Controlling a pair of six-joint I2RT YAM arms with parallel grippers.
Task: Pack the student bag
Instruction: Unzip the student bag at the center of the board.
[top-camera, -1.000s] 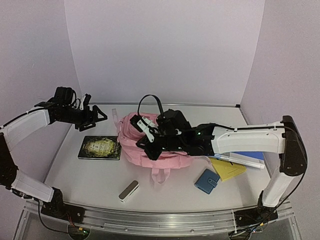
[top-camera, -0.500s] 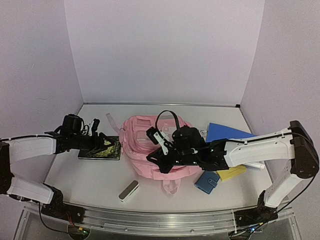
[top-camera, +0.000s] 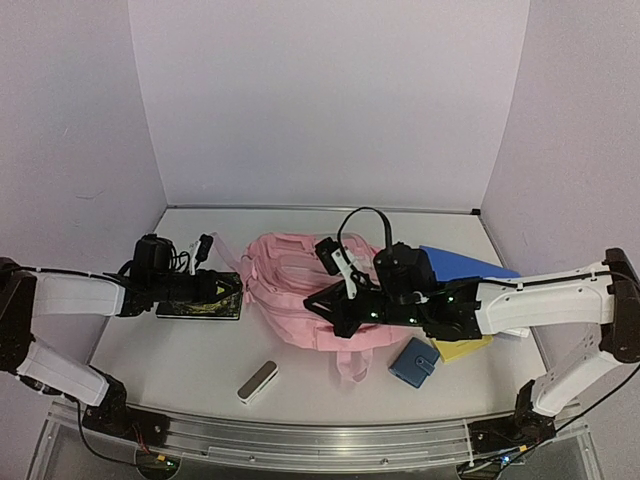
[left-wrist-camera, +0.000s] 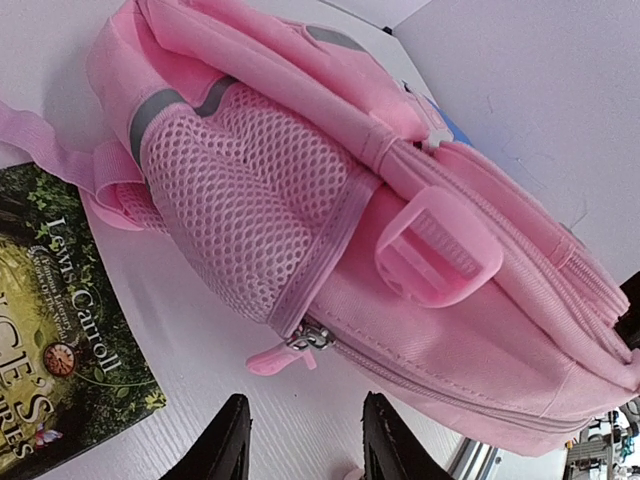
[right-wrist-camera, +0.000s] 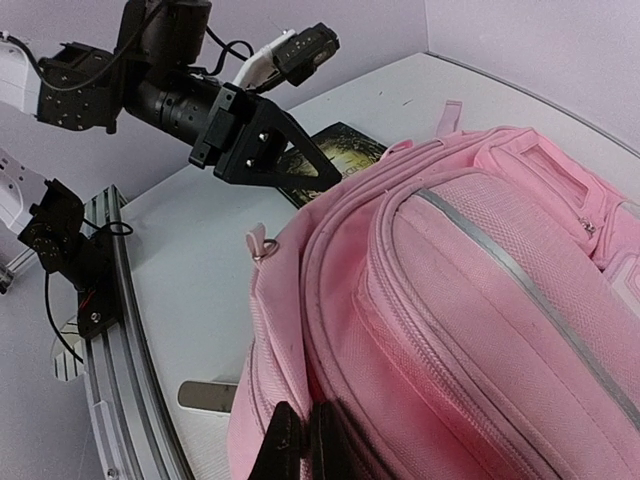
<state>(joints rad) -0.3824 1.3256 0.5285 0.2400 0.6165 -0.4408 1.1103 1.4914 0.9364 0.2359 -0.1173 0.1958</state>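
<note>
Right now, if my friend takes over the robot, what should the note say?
Left hand: open, holding nothing, by the pink zip pull.
Right hand: shut, seemingly pinching the student bag.
Bag lies mid-table; its zips look closed. Lewis Carroll book, blue wallet and yellow notepad lie outside.
Done: nothing packed that shows.
Left: unzip the bag, pack them.

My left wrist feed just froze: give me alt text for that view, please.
The side of the pink student bag fills the frame, mesh pocket at centre, its zip pull just ahead of the open left gripper. A Lewis Carroll book lies flat at lower left.
</note>
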